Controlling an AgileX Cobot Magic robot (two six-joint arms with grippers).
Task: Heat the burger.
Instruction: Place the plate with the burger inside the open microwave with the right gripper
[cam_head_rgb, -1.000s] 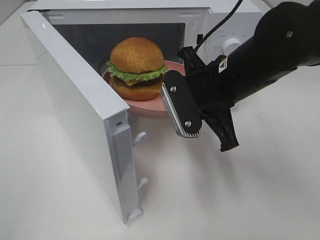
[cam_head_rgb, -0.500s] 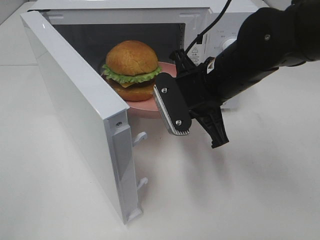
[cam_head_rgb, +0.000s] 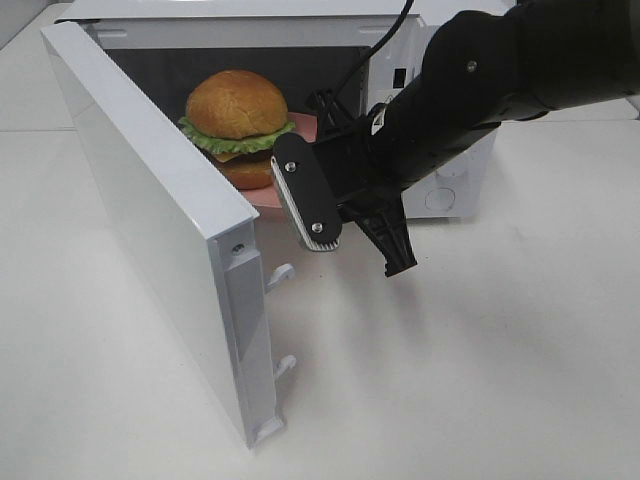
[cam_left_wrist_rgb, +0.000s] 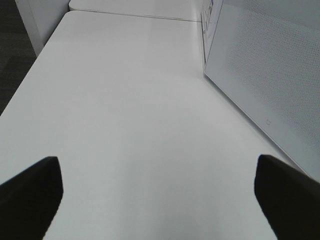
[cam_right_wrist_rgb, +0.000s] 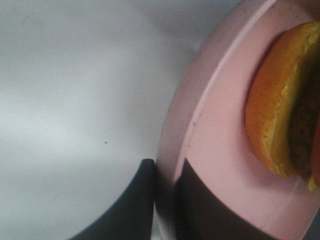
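Here's the burger (cam_head_rgb: 237, 115), bun up, sitting on its pink plate (cam_head_rgb: 262, 196) right in the mouth of the microwave (cam_head_rgb: 250, 10). It is partly inside the cavity, with the plate's near edge out at the threshold. The right tool (cam_right_wrist_rgb: 167, 200) is nearly shut, pinching the plate's rim, one finger under it and one on top. That's a smart hold: carry the plate and the soft bun never gets squeezed or toppled. The arm reaches in low from the right, across the opening.

The door (cam_head_rgb: 140, 200) stands swung wide to the left, giving the plate a clear way in. The left tool (cam_left_wrist_rgb: 160, 200) hangs spread wide with nothing in it, above bare worktop (cam_head_rgb: 500, 380) on the far side of that door. My guess is it's waiting out of the way, handy to shut the door later. I'd say seating the plate fully inside is the job in hand.
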